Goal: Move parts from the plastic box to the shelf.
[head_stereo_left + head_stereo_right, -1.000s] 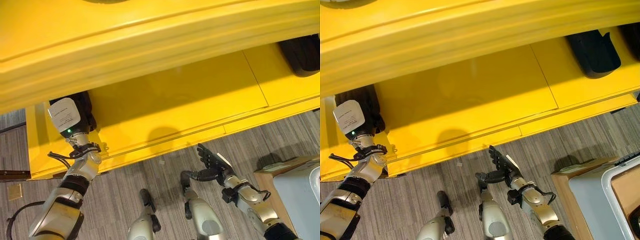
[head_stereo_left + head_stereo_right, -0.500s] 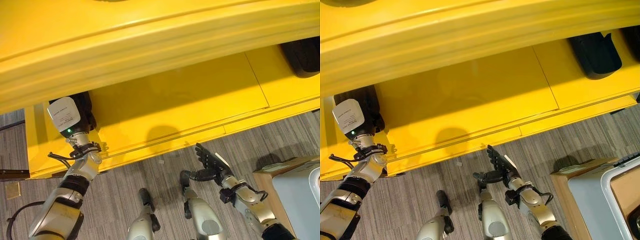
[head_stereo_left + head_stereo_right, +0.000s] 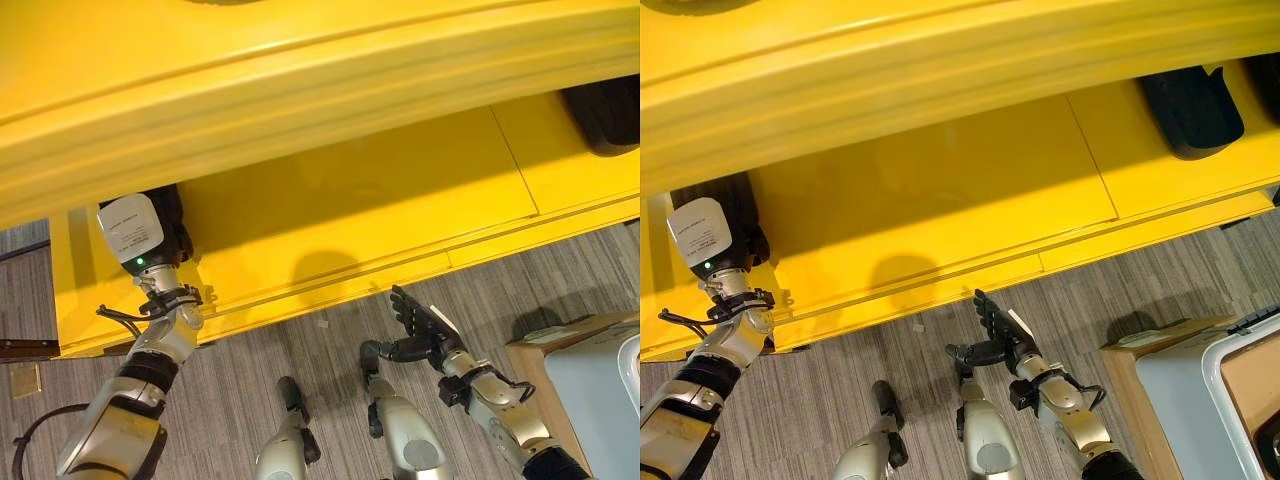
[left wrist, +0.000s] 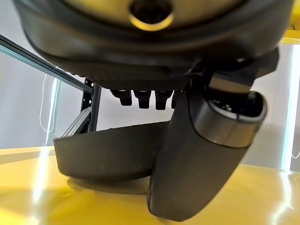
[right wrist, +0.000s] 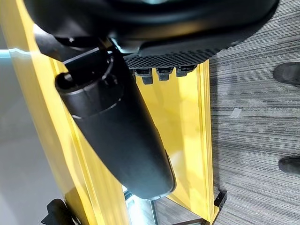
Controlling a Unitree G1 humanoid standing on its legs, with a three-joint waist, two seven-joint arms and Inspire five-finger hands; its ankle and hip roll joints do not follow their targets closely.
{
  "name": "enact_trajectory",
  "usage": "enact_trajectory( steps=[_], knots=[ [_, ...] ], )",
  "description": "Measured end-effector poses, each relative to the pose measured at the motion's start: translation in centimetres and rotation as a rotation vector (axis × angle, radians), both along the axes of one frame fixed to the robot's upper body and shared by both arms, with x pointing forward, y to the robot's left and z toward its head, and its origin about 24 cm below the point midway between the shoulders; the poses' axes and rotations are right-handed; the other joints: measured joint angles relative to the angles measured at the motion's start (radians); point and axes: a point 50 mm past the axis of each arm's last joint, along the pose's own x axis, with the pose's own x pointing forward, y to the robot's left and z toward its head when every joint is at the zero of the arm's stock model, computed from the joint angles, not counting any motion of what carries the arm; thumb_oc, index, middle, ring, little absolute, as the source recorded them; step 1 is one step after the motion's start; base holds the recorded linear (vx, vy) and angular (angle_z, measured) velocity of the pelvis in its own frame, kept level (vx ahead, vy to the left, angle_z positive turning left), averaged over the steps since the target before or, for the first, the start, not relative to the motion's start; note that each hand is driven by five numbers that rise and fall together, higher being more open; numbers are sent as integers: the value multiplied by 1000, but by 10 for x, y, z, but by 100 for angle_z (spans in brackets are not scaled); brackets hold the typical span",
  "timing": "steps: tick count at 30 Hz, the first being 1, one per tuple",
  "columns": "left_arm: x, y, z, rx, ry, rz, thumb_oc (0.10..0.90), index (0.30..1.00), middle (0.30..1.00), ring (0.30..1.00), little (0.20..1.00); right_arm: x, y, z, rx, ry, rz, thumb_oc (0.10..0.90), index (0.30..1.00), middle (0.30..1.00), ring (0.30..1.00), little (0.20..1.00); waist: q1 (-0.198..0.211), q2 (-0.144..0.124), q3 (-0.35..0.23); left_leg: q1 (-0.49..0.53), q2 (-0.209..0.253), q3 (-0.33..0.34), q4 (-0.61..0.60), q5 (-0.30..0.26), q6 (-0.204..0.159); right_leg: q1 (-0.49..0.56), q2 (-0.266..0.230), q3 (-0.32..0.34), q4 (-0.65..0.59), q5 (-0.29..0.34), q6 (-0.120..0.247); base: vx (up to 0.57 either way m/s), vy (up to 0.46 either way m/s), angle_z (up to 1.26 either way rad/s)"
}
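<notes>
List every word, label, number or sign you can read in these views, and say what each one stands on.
No text can be read here.
White label on the back of the left hand, which reaches onto the yellow shelf by a dark part: lines of print, too small to read.
Pale sheet on the box beside the right hand: blurred, unreadable.
</notes>
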Motion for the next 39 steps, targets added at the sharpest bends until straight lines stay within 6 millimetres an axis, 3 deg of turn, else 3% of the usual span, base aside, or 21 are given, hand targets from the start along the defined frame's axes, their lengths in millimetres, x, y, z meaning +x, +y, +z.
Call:
enact_trajectory(
  steps=[21, 27, 28, 33, 36, 38, 39],
  knots=[
    [-27, -14, -24, 6, 36, -107, 900, 1000, 1000, 1000, 1000, -8, -4, -6, 10, 21, -25, 900, 1000, 1000, 1000, 1000, 23, 13, 0, 47, 1, -4, 0, -8, 0, 49, -2, -9, 0, -8, -2, 2, 0, 0],
    [-50, 2, -27, -34, -39, -33, 900, 1000, 1000, 1000, 1000, -16, -10, -12, 15, 48, -54, 900, 1000, 1000, 1000, 1000, 29, 21, -5, 77, 3, -8, 0, -10, 0, 81, -1, -12, 0, -14, -7, 32, -23, 2],
    [-55, 2, -29, -36, -45, -34, 900, 1000, 1000, 1000, 1000, -21, -11, -16, 18, 65, -60, 900, 1000, 1000, 1000, 1000, 34, 33, -20, 77, 3, -9, 0, -15, -1, 82, -2, -12, 0, -16, -6, 47, -17, 1],
    [-84, -15, -54, -51, 4, -116, 900, 1000, 1000, 1000, 1000, -35, -14, -27, 47, 110, -109, 900, 1000, 1000, 1000, 1000, 54, 50, -94, 113, 3, -13, -4, -32, 4, 120, -2, -17, 0, -31, -4, 52, 11, 4],
    [-103, -38, -66, -174, -5, -220, 900, 1000, 1000, 1000, 1000, -45, -19, -32, 50, 129, -142, 900, 1000, 1000, 1000, 1000, 70, 48, -162, 139, -2, -25, -4, -39, 6, 152, -7, -25, -1, -41, 0, -21, 58, 11],
    [-108, -55, -69, -305, 12, -312, 900, 1000, 1000, 1000, 1000, -46, -24, -20, 14, 48, -198, 900, 1000, 1000, 1000, 1000, 86, 48, -193, 149, -11, -26, -4, -45, 10, 160, -10, -24, -1, -45, -1, -44, 77, -2],
    [-111, -67, -70, -410, 23, -378, 900, 1000, 1000, 1000, 1000, -42, -25, 3, -24, -81, -270, 900, 1000, 1000, 1000, 1000, 89, 45, -196, 155, -19, -26, -2, -46, 12, 162, -13, -15, -8, -41, 5, -42, 146, -30]
  ],
)
